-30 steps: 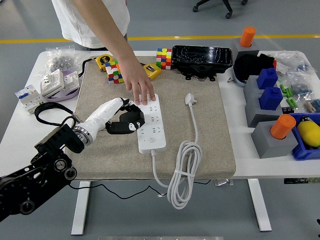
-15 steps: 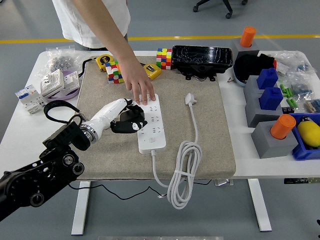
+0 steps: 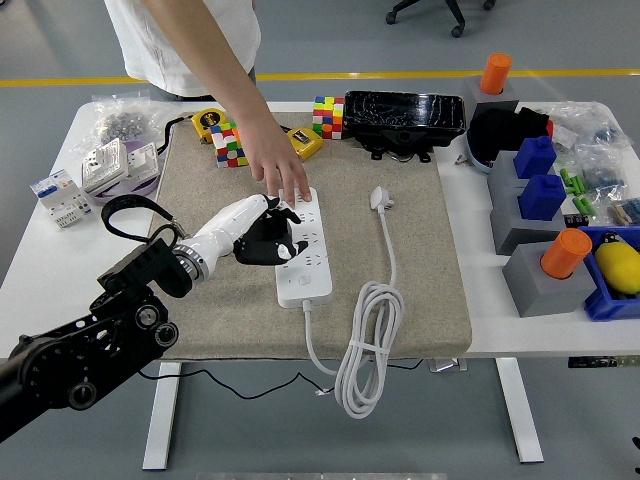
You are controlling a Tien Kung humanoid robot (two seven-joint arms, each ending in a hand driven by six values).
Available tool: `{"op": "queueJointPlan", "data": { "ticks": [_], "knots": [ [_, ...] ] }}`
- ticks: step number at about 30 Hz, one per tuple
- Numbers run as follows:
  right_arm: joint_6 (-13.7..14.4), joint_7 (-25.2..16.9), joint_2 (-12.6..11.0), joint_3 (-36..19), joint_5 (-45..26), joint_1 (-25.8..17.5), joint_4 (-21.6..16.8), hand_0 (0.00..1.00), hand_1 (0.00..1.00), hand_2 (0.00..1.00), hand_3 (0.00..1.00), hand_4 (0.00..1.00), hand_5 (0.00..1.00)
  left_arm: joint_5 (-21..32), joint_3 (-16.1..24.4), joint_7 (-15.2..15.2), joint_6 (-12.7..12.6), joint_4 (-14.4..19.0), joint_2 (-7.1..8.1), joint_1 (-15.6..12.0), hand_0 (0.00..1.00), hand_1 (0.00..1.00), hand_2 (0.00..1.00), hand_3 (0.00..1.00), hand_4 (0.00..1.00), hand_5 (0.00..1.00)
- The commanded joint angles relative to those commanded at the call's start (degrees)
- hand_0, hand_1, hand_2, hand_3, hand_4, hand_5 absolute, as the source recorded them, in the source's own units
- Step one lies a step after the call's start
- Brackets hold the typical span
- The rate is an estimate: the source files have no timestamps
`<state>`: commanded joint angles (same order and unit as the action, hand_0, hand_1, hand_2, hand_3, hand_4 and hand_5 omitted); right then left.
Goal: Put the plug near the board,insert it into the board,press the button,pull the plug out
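So the white table (image 3: 480, 300) is mostly covered by a big beige felt mat (image 3: 420, 260), and I'll use the white power strip board (image 3: 305, 262) lying near the middle of that mat as the reference for everything else. A person in a white shirt (image 3: 190, 40) stands at the far side, well beyond the board, reaching down so that their bare hand (image 3: 275, 165) rests fingertips-first on the board's far end. The robot's black left arm (image 3: 90, 345) comes in from the near-left of the board, and its white-and-black left hand (image 3: 262, 235) sits right at the board's left edge with the dark fingers curled over the edge onto the sockets, not gripping anything as far as I can see (whether they actually press down is hard to say). The black box wrapped in plastic film (image 3: 405, 118) sits beyond the board and to its right, on the mat's far edge. The board's coiled white cable (image 3: 365, 350) loops on the mat just right of and nearer than the board, partly hanging past the table's near edge. The white plug (image 3: 381, 197) lies flat on the mat to the right of the board's far end, apart from it, not inserted. Two colourful puzzle cubes (image 3: 227, 145) sit beyond the board, one to its left, near the person's wrist, and one slightly to its right.
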<state>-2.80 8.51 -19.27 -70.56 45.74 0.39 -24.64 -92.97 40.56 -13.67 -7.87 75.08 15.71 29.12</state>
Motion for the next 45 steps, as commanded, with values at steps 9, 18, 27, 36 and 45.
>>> {"op": "queueJointPlan", "data": {
  "ticks": [9, 18, 27, 36, 45],
  "knots": [
    [0.02, -0.03, 0.03, 0.04, -0.07, 0.11, -0.07, 0.745, 0.714, 0.716, 0.719, 0.994, 0.656, 1.16, -0.83, 0.33, -0.14, -0.95, -0.45, 0.8, 0.781, 0.763, 0.739, 0.646, 0.765, 0.391],
    [0.04, -0.02, 0.02, -0.05, -0.01, -0.08, -0.13, 0.745, 0.714, 0.716, 0.72, 0.994, 0.655, 1.21, 2.4, 0.68, -0.56, 3.08, 0.41, -0.48, 0.778, 0.759, 0.728, 0.646, 0.765, 0.392],
    [0.02, 0.02, -0.01, -0.14, 0.2, -0.23, -0.13, 0.745, 0.714, 0.715, 0.721, 0.994, 0.656, 5.76, 4.43, -3.64, 2.75, 12.89, 2.68, -2.34, 0.292, 0.451, 0.614, 0.646, 0.769, 0.395],
    [0.02, 0.08, -0.21, -0.22, 0.25, -0.24, -0.04, 0.743, 0.714, 0.716, 0.721, 0.994, 0.656, 2.03, 3.13, -12.78, 14.02, 13.89, 4.92, -3.1, 0.142, 0.077, 0.195, 0.914, 0.741, 0.002],
    [0.02, 0.07, -0.4, 0.02, 0.35, -0.16, -0.25, 0.743, 0.714, 0.716, 0.721, 0.994, 0.656, 2.85, 2.47, -13.98, 19.22, 14.26, 5.76, -3.22, 0.119, 0.06, 0.165, 0.921, 0.655, 0.002]
  ]
}}
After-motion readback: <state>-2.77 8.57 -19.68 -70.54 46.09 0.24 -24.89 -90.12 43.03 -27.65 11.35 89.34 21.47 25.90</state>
